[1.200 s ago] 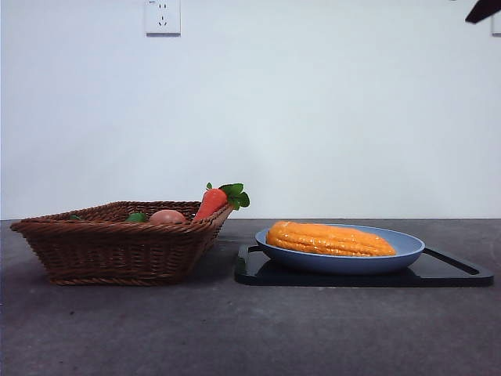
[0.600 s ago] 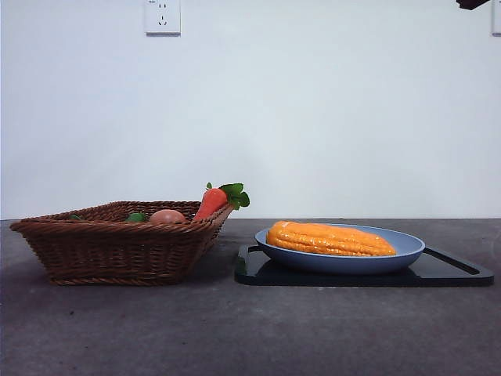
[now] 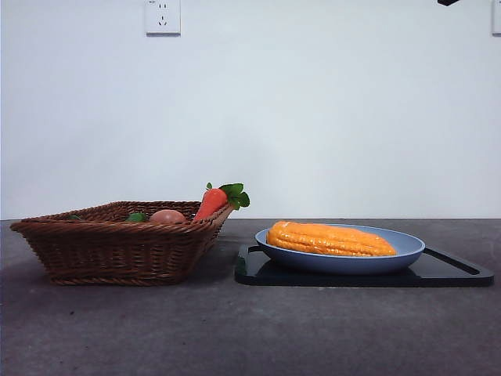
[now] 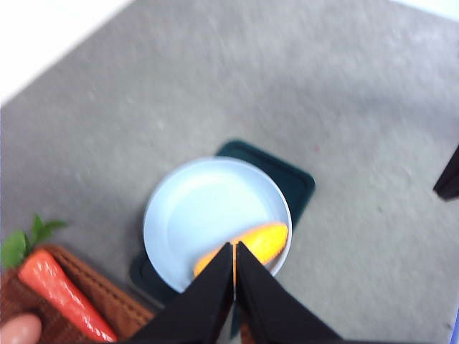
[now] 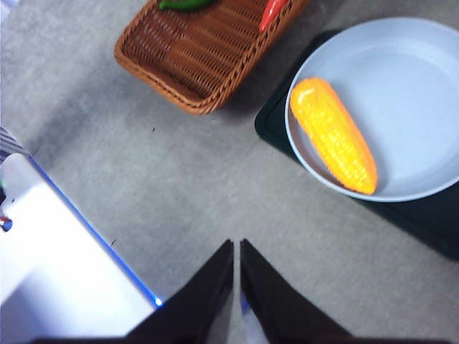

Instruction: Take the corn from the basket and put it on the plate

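1. Judging from how things lie, the placing is done: the corn (image 3: pixel 330 239) rests inside the plate (image 3: pixel 407 254), which sits on the black tray (image 3: pixel 458 272) just beside the basket (image 3: pixel 117 247). What is left, I think, is retreat.
2. Both claws hang high above the table with nothing in them. The left gripper (image 4: pixel 234 254) shows its jaws pressed together above the plate's edge; the right gripper (image 5: pixel 237 251) also has its jaws together, over bare table (image 5: pixel 179 179) near the plate.
3. Doing this step well means lifting straight up and clear, so no jaw drags across the plate rim or nudges the cob.
4. The corn lies flat on its side near the plate's rim. In the front view its long axis runs across the picture.
5. The right wrist view shows the blunt end toward the basket and the tapered tip away from it.
6. A carrot (image 3: pixel 211 202) leans on the basket rim; leave it alone.
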Action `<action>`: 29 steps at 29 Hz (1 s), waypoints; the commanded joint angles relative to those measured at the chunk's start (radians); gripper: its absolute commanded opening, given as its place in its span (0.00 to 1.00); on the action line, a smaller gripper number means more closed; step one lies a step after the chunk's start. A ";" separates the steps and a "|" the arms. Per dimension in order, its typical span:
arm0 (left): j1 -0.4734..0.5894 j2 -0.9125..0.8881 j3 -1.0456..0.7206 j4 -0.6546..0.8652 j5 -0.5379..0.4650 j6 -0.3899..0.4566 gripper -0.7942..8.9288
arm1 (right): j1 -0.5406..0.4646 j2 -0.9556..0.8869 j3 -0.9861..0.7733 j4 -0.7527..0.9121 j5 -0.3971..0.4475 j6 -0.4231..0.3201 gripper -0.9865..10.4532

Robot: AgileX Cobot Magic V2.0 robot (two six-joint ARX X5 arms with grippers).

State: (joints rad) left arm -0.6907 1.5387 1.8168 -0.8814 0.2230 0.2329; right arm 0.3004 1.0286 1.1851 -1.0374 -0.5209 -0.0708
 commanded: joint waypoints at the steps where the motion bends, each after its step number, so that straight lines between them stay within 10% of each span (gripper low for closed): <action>1: 0.019 -0.011 0.029 0.035 -0.010 0.074 0.09 | 0.003 0.009 0.019 0.033 -0.002 0.006 0.09; 13: 0.472 -0.332 -0.090 0.200 -0.010 0.023 0.09 | 0.003 0.009 0.019 0.076 -0.002 0.006 0.09; 29: 0.756 -0.922 -1.030 0.780 -0.023 0.014 0.09 | 0.003 0.009 0.019 0.077 -0.002 0.006 0.09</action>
State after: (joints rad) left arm 0.0628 0.6228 0.8188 -0.1177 0.2043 0.2588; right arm 0.3004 1.0286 1.1851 -0.9676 -0.5209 -0.0711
